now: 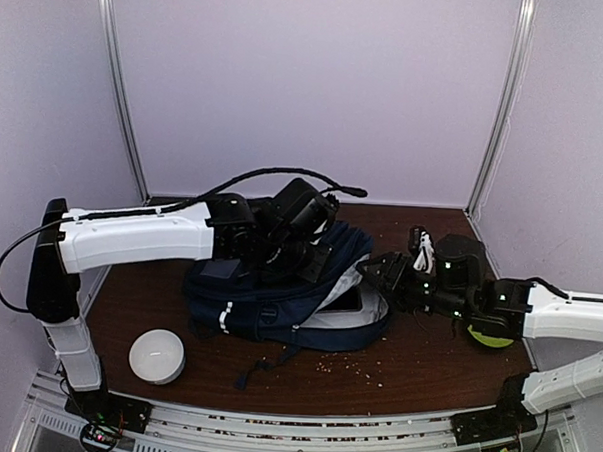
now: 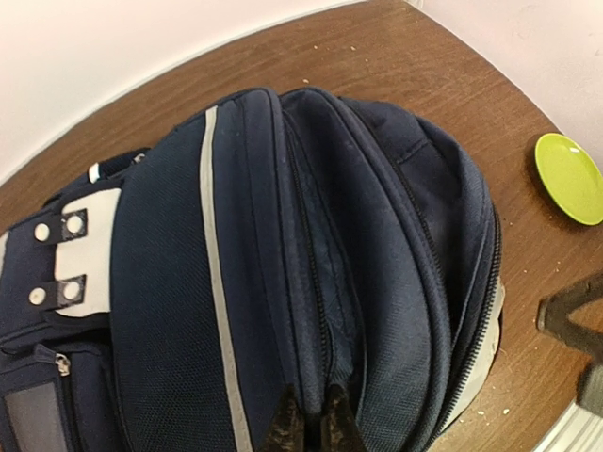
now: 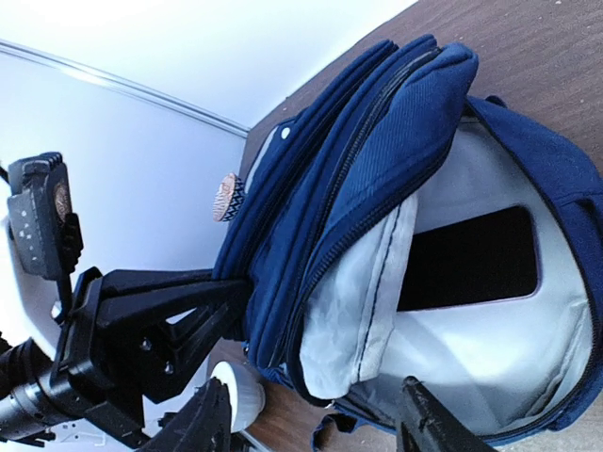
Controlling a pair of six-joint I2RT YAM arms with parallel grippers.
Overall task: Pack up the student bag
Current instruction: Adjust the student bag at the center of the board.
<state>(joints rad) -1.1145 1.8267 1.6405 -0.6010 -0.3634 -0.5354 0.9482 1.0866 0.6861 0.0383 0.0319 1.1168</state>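
Left claw (image 2: pixel 313 424) clenched on backpack (image 1: pixel 268 305) top fold, 12 o'clock; right claw (image 3: pixel 316 405) released, 3 o'clock. Soft, floppy, likely light: I'd pinch zip seams.

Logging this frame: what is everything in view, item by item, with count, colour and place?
student bag: one, dark navy with white trim and grey lining, table centre, main compartment open toward the right arm
flat item: one, black, inside the bag's open compartment
round object: one, white, near left of the table, apart from the bag
plate: one, lime green, right side of the table, partly under the right arm
crumbs: many, pale, scattered in front of the bag
table: one, brown wood
left end effector: one, black, shut, seemingly pinching the bag's top
right end effector: one, black, open, facing the bag's opening
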